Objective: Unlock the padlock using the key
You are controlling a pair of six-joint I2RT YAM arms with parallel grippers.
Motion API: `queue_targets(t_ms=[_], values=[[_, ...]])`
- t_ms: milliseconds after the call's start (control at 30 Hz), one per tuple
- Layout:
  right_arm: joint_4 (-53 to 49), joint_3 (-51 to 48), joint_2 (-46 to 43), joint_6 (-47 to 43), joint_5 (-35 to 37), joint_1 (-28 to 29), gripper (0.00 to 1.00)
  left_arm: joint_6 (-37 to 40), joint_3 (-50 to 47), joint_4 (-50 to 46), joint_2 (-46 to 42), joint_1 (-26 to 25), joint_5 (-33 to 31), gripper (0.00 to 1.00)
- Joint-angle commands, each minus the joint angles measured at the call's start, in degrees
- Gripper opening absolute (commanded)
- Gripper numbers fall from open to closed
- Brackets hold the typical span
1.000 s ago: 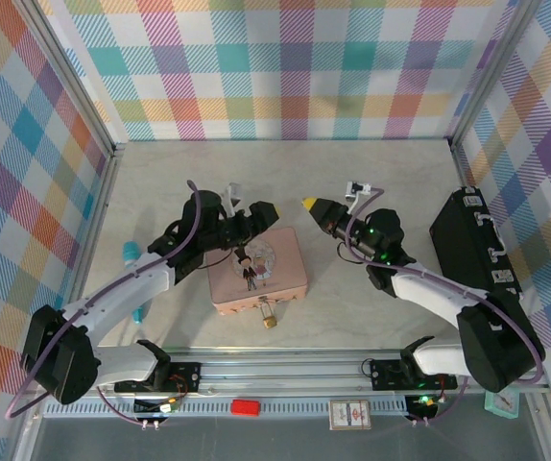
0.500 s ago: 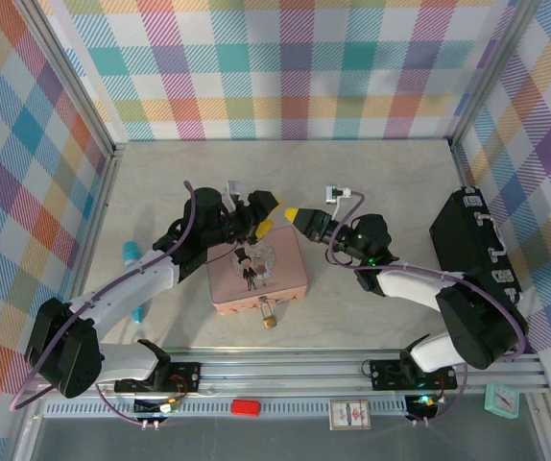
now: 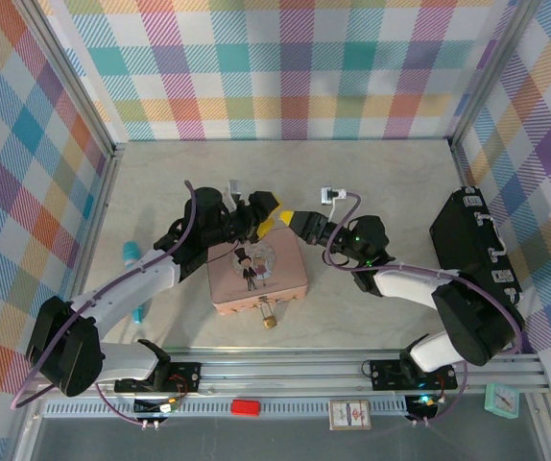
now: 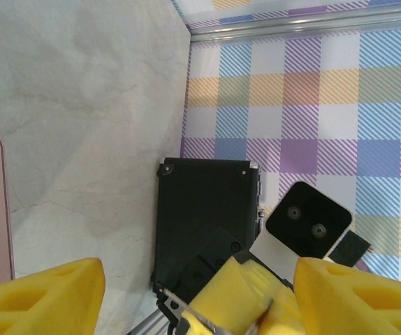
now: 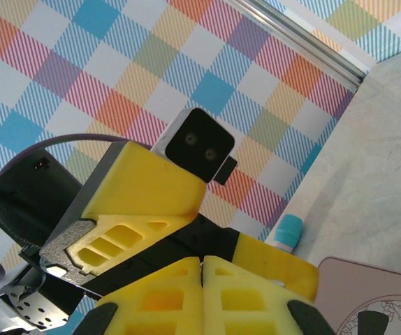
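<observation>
Top view: the padlock (image 3: 269,318) hangs at the lower edge of the pink tin (image 3: 256,274), centre frame. It looks small, hard and light and is likely to swing, so it is best pinched across its brass body. Just above the tin, the left gripper (image 3: 268,211) and right gripper (image 3: 291,220) meet.

Left wrist view: its fingers (image 4: 47,293) stand wide apart at the bottom corners.

Right wrist view: its fingers (image 5: 165,293) are pressed together at bottom centre. I cannot make out the key, which is probably thin and slippery.

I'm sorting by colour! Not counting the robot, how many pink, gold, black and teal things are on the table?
Pink: 1, tin
Gold: 1, padlock
Black: 1, case
Teal: 1, pen
Total: 4
</observation>
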Motion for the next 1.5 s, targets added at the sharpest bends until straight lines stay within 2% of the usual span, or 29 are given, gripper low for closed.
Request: queue_targets(t_ms=[0,533,800,1000,1467], values=[[1.0,2.0,0.1,-3.3,-0.3,0.7,0.00,-0.2,1.8,1.0,0.3,-0.3,1.9,0.68],[-8.2,3.2,-1.2,-13.6,0.4,2.8,0.00,0.8,3.2,-2.6,0.6,-0.6,2.1,0.54],[-16.0,1.7,-5.0,-19.4,0.5,2.9,0.00,1.6,3.3,-4.0,0.3,-0.6,1.4,0.41],[-17.7,1.3,-6.3,-21.0,0.3,2.9,0.00,1.7,3.3,-4.3,0.7,-0.6,0.9,0.35],[-24.3,2.4,-7.5,-24.1,3.2,2.9,0.00,5.0,2.5,-8.5,-0.8,0.3,-1.3,0.33]])
